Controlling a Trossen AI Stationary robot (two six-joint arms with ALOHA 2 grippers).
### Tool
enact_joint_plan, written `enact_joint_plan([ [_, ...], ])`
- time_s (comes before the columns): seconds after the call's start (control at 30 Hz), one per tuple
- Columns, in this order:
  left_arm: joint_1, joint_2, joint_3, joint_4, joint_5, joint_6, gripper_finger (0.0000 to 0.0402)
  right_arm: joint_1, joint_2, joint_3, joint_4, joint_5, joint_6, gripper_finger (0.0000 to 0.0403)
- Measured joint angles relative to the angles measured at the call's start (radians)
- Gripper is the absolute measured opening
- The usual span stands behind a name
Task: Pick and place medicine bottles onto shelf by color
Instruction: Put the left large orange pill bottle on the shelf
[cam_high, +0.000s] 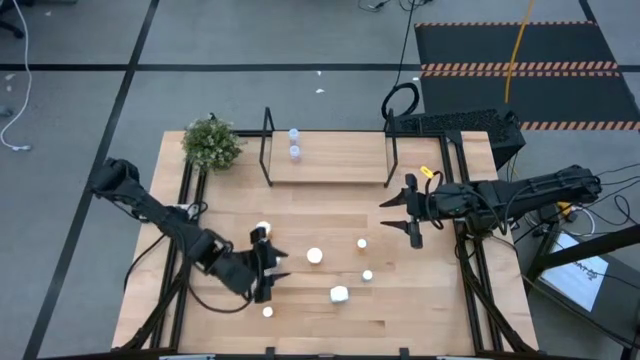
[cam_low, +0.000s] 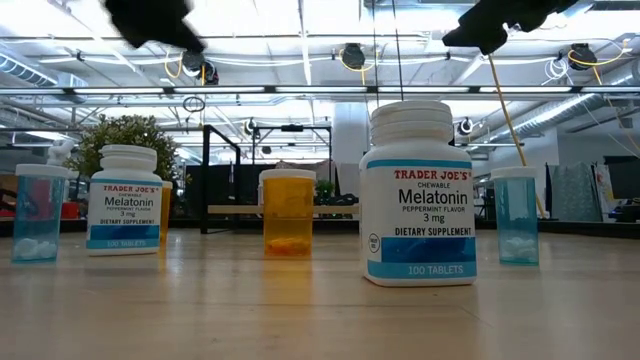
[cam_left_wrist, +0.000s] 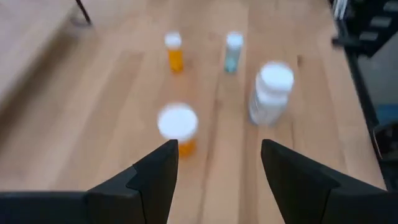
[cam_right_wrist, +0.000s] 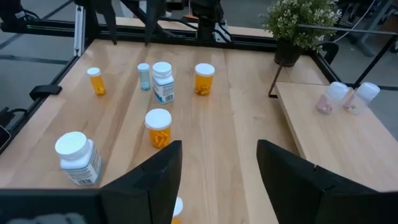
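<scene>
Right now several bottles stand loose on the table (cam_high: 200, 330), among them an orange one (cam_high: 262, 233) just beside the left gripper (cam_high: 268, 272), another orange one (cam_high: 314, 256) at mid-table, a white one (cam_high: 339, 294) nearer the front edge, small ones at (cam_high: 362, 243) and (cam_high: 367, 275), and one (cam_high: 267, 312) at the very front. Two pale bottles (cam_high: 294, 142) already sit together on the shelf (cam_high: 340, 160), near its left frame. From table height the white melatonin bottle (cam_low: 419, 195) looms closest, with a second white one (cam_low: 124, 200) and an orange one (cam_low: 288, 212) further back.

The left gripper hangs well above the table with its jaws apart and nothing between them. Its wrist camera shows an orange bottle (cam_left_wrist: 178, 126) just ahead of one finger (cam_left_wrist: 158, 171), off-centre rather than in the gap. The pick in hand looks like a white or blue bottle beneath the gripper instead. To do it well, the gripper should move back until the cap sits squarely between the fingers, then drop to grip the body below the cap, since a cap-only pinch could tip it.

The right gripper (cam_high: 408, 213) waits in front of the shelf's right end, jaws parted and empty, looking across the bottles (cam_right_wrist: 158, 127) from its own wrist camera. A plant (cam_high: 211, 143) stands beside the shelf's left end; the carry should stay clear of it.
</scene>
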Motion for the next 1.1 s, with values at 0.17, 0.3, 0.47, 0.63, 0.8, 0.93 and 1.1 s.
enact_joint_plan([
  [0.17,-0.08,0.029,-0.001,-0.088,-0.032,-0.167,0.0232,0.0,0.0,0.0,0.0,0.0,0.003,0.0203],
  [0.3,-0.128,0.038,-0.001,-0.149,-0.049,-0.291,0.0232,0.0,0.0,0.0,-0.001,0.0,0.004,0.0203],
  [0.47,-0.178,0.048,-0.001,-0.222,-0.049,-0.418,0.0232,0.0,0.007,0.0,-0.003,-0.001,0.004,0.0203],
  [0.63,-0.215,0.065,-0.001,-0.278,-0.05,-0.505,0.0232,0.0,0.017,0.0,-0.004,-0.001,0.003,0.0203],
  [0.8,-0.215,0.077,-0.002,-0.309,-0.089,-0.546,0.0232,0.0,0.023,0.0,-0.001,-0.001,0.003,0.0203],
  [0.93,-0.207,0.08,-0.003,-0.312,-0.14,-0.548,0.0232,0.0,0.024,0.0,-0.002,-0.001,0.003,0.0203],
  [1.1,-0.178,0.08,-0.003,-0.342,-0.155,-0.527,0.0232,0.0,0.025,0.0,-0.001,-0.001,0.001,0.0203],
])
